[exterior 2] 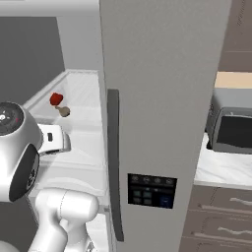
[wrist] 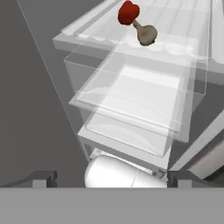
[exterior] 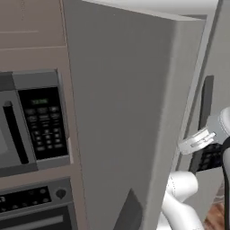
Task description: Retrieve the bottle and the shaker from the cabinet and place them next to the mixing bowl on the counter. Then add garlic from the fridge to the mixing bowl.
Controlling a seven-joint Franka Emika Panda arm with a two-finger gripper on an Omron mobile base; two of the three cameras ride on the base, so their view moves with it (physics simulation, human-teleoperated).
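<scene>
The fridge stands with its left door swung open. On a white upper shelf inside lies the garlic, a small beige bulb with a stem, also seen from the right base. It touches a red item. My gripper is open and empty, in front of the fridge's interior and well short of the garlic, lower than its shelf. The counter shows to the right of the fridge. The bottle, the shaker and the mixing bowl are out of view.
A clear drawer juts out below the garlic's shelf. The shut right fridge door carries a dark handle and a control panel. A grey toaster stands on the counter above brown drawers. A microwave is left of the open door.
</scene>
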